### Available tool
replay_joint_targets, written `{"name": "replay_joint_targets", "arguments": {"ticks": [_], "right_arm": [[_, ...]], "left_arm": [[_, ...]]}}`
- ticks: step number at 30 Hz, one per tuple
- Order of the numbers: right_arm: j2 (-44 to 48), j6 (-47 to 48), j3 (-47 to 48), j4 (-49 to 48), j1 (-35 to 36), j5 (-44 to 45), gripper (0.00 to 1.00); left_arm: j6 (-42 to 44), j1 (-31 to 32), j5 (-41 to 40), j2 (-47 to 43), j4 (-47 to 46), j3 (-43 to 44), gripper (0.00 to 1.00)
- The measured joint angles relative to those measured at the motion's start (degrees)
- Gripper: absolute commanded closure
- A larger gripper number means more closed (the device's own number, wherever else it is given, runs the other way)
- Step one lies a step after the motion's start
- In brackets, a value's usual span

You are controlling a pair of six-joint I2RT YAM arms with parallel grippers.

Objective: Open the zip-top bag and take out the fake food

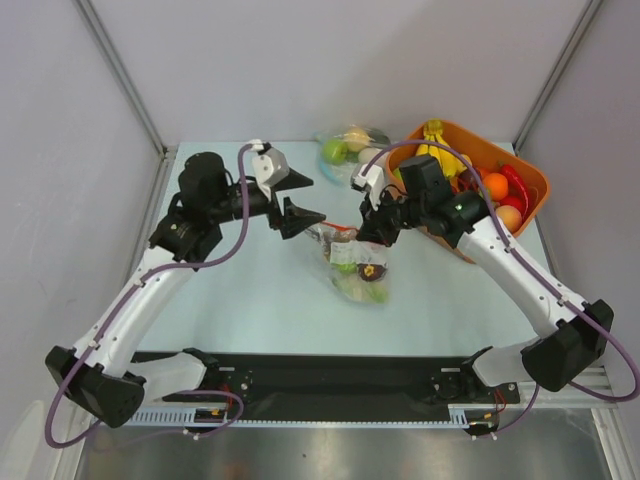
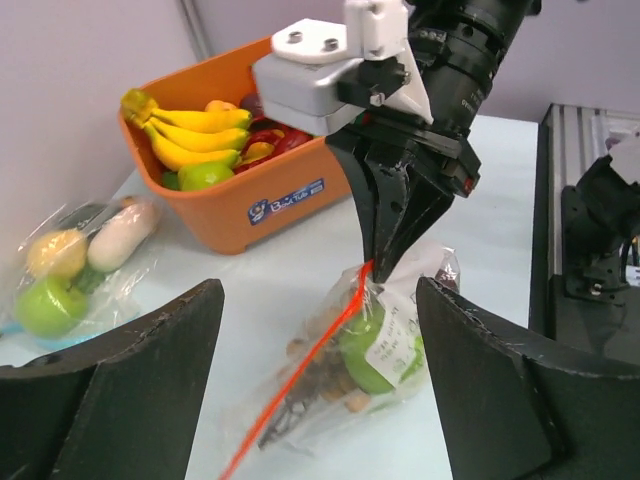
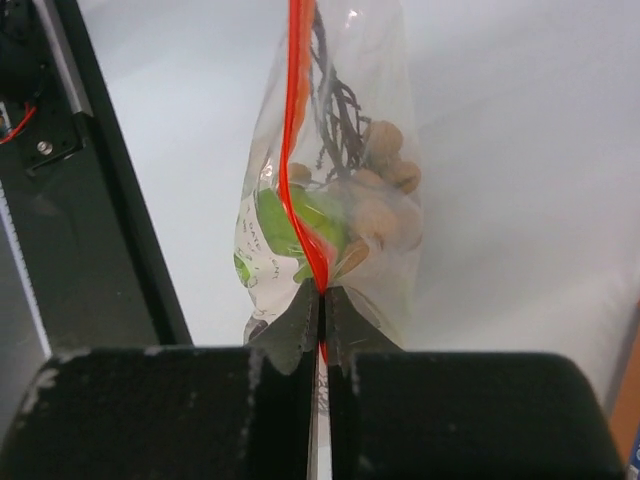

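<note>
While slanted, right jaws on bag

Clear zip-top bag, orange-red zip strip; green, brown, perhaps maroon fake food; orange bin; yellow bananas.

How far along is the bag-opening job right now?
Done: the right gripper is shut on one end of the zip-top bag's orange-red zip strip. In hand: the open left gripper faces the bag, gripping nothing. Left: the strip looks sealed, fake food all inside.
</note>
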State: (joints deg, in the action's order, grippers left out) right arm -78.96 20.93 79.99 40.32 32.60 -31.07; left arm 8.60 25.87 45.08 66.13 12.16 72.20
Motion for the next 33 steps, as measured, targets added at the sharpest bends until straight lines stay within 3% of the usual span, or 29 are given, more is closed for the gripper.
{"name": "replay_joint_targets", "arguments": {"ticks": [12,15,16,20,22,23,24,28,30,33], "right_arm": [[0.02,1.73,1.66,9.01,2.08,-1.33,1.0],[0.48,1.68,1.31,9.79,2.03,-0.81,1.0],[0.63,1.62,1.2,10.03,1.88,-0.63,1.0],[2.25,1.4,0.22,12.17,1.16,1.75,1.0],[3.56,1.11,-0.37,12.35,1.01,3.15,0.9],[4.13,0.96,-0.61,12.35,0.96,3.82,0.84],[4.96,0.76,-1.01,12.13,0.7,4.61,0.73],[10.27,-0.7,-3.15,10.12,-1.97,8.13,0.48],[14.36,-1.66,-3.93,6.6,-4.46,8.81,0.38],[21.53,-3.37,-5.66,1.64,-8.76,8.9,0.3]], "left_arm": [[10.71,13.9,-5.05,10.4,8.39,0.13,0.18],[12.72,16.83,-6.84,13.92,11.93,0.9,0.38],[13.11,17.44,-7.52,14.6,12.85,1.18,0.51],[14.64,18.93,-9.94,16.06,14.78,2.71,0.77],[15.34,19.45,-10.69,16.35,15.04,3.17,0.95],[15.45,19.74,-10.93,16.48,14.95,3.3,0.99],[15.69,19.98,-11.3,16.61,14.78,3.34,1.0],[15.93,20.96,-13.22,17.4,15.34,3.41,1.0],[15.87,21.31,-14.58,18.67,16.48,3.34,1.0],[15.26,21.38,-16.74,19.82,16.52,2.45,1.0]]}}
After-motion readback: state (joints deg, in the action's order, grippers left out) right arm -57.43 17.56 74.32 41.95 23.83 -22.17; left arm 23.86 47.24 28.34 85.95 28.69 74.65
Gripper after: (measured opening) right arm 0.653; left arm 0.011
